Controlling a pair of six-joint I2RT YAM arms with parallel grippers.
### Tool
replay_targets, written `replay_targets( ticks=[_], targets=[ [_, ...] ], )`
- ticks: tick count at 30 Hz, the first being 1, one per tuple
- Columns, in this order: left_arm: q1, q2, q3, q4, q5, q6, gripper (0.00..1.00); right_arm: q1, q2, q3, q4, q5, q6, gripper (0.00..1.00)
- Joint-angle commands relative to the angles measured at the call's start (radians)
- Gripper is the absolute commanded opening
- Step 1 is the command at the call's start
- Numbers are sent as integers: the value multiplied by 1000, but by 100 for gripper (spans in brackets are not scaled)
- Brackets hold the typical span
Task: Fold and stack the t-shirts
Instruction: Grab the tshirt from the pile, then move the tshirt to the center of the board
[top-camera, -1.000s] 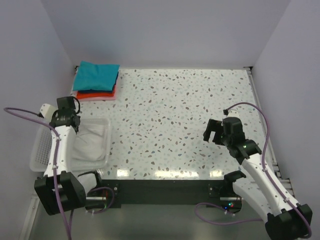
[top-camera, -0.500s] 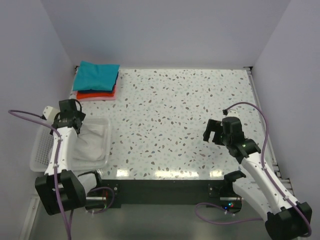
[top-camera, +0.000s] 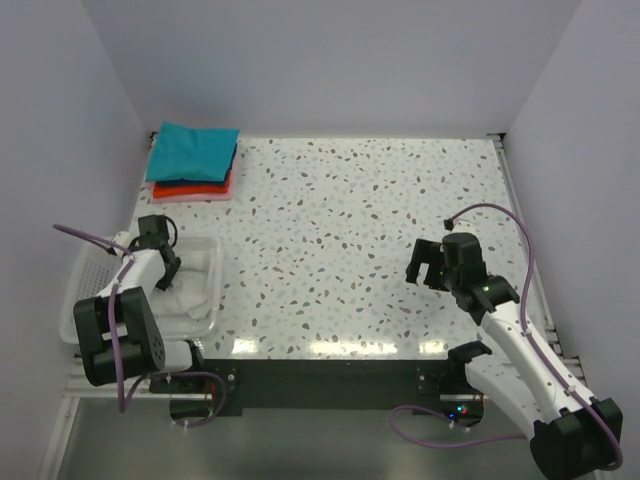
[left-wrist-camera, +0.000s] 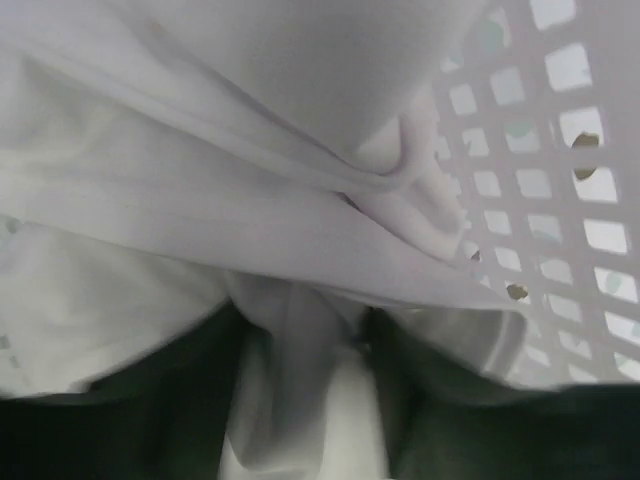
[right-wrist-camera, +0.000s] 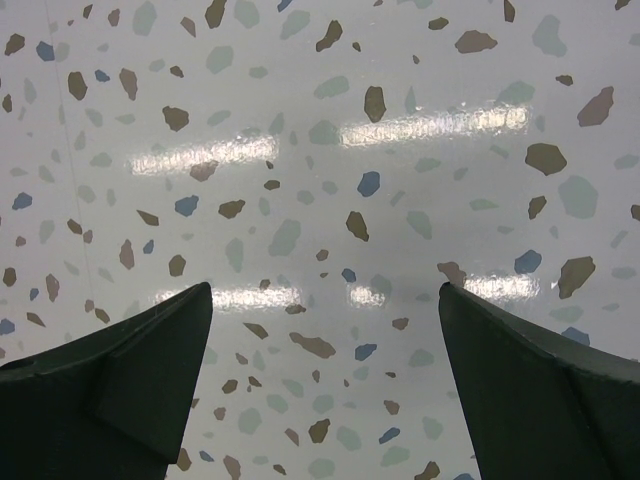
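Observation:
A white t-shirt lies crumpled in the white mesh basket at the near left. My left gripper is pushed down into it. In the left wrist view its dark fingers stand apart on either side of a raised fold of the white t-shirt, touching the cloth; left gripper. A folded teal t-shirt lies on a red-orange t-shirt at the far left corner. My right gripper hovers open over bare tabletop at the right, nothing between its fingers; right gripper.
The basket's mesh wall is close on the right of the left gripper. A speckled tabletop stretches between the arms. Pale walls close in the back and both sides.
My left gripper has opened and dropped from above the basket's far edge down into the white t-shirt. The right arm has not moved.

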Motion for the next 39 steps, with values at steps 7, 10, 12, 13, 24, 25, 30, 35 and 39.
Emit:
replay_targets(
  ticks=[7, 10, 12, 13, 24, 25, 30, 35, 39],
  targets=[
    [10, -129, 49, -30, 18, 7, 0, -2, -15, 37, 13, 17, -15, 99],
    [10, -239, 96, -89, 18, 18, 0, 0, -20, 40, 15, 12, -15, 99],
    [10, -316, 148, -122, 18, 24, 0, -2, -27, 42, 15, 9, -17, 99],
    [12, -339, 164, -137, 18, 42, 0, 0, -29, 43, 15, 6, -17, 99],
    [9, -433, 491, -142, 250, 153, 0, 0, -72, 39, 21, -20, -22, 99],
    [10, -428, 507, -113, 288, 163, 0, -2, -73, 40, 27, -23, -22, 99],
    [-14, -380, 529, 41, 556, 214, 0, 0, -81, 42, 27, -28, -28, 99],
    [-295, -295, 574, 114, 518, 294, 0, -2, -96, 39, 30, -17, -29, 99],
    [-506, -200, 603, 150, 508, 346, 0, 0, -103, 42, 24, -14, -28, 99]
  ],
)
